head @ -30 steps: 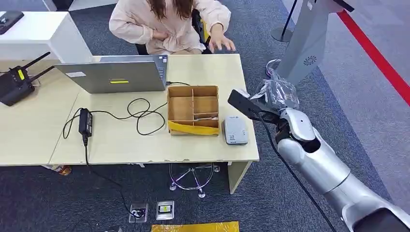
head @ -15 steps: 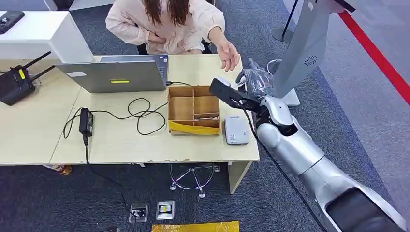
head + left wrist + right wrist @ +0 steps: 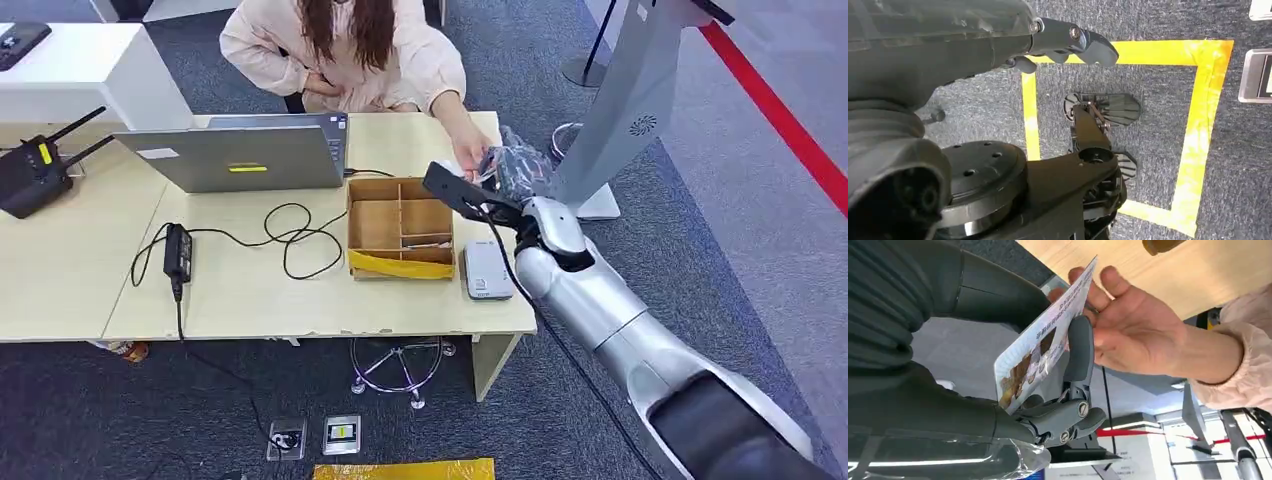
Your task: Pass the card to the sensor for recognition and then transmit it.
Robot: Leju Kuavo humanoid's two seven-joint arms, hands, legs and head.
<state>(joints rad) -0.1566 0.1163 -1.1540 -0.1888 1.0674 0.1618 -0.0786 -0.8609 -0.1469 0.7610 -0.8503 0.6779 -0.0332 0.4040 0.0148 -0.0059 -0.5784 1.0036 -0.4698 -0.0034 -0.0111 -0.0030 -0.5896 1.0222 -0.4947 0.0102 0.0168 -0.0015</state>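
We record a pale card (image 3: 1043,340) printed with brown picture patches and dark lettering, a plain tan cardboard divider box (image 3: 399,228) fronted by yellow tape, a light grey sensor block (image 3: 487,270), a silver laptop (image 3: 240,156) with yellow sticker, and beige tabletop (image 3: 80,270).

On the pale wooden bench (image 3: 300,300) an open silver laptop (image 3: 235,155) faces away, a black power adapter (image 3: 177,250) beside its looping cable (image 3: 290,240). A divided cardboard box with yellow tape (image 3: 400,228) sits right of it. A black router with antennas (image 3: 35,170) rests far left.
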